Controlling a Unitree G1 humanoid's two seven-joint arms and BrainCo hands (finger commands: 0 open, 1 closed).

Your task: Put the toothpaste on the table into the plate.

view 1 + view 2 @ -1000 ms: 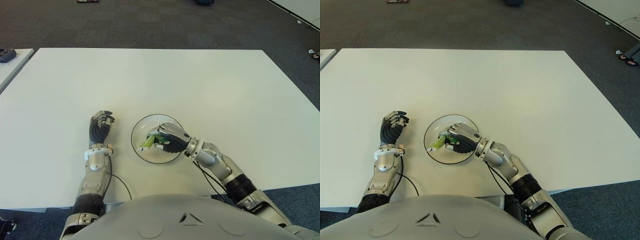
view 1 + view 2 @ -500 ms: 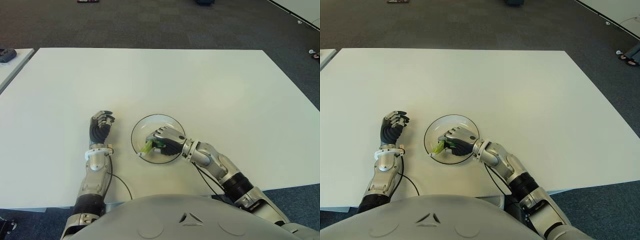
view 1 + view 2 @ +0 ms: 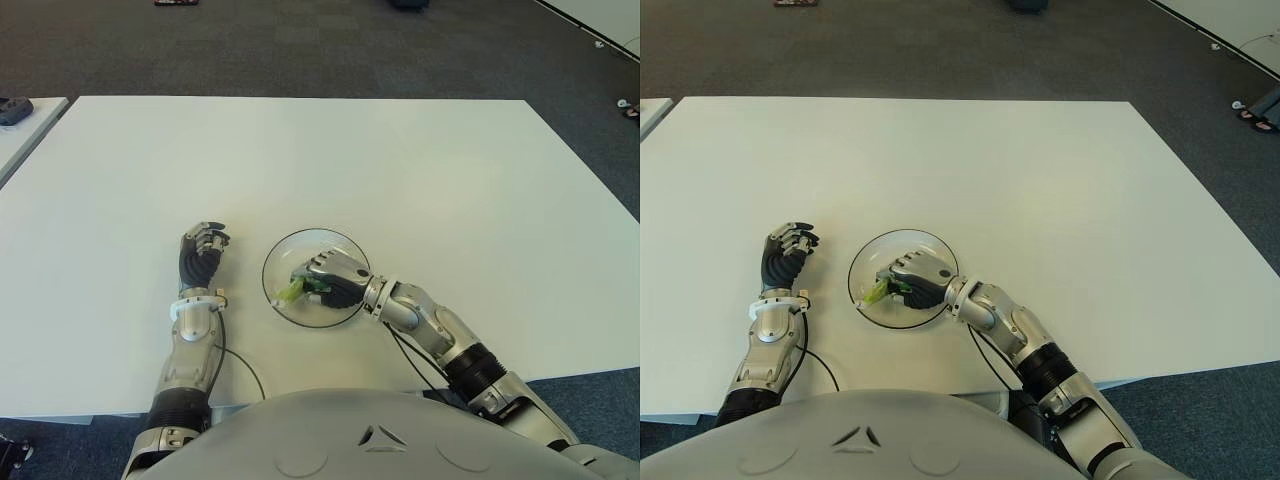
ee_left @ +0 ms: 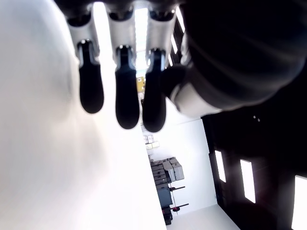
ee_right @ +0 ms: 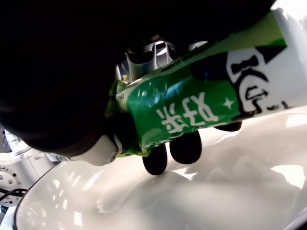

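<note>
Releasing cleanly is the step in hand: the right hand (image 3: 333,279) hangs over the plate (image 3: 281,256) with its fingers (image 5: 186,147) wrapped around the toothpaste (image 5: 201,108), the green tube held low above the glossy white bowl. The tube's pale tip juts toward the plate's left rim, so by my judgement the fingers should uncurl only once the whole tube sits inside that rim; the hand should then lift straight up, lest a finger drag the tube back out. A tube laid across the rim could tip onto the table (image 3: 420,170).

Counted: one toothpaste tube, one plate, one table, two hands. The left hand (image 3: 201,253) shows just left of the plate, well apart from the tube; its wrist view shows curled fingers (image 4: 127,106) grasping nothing. The plate stands near the table's near edge, between the two forearms. Nothing else is seen on this table.
</note>
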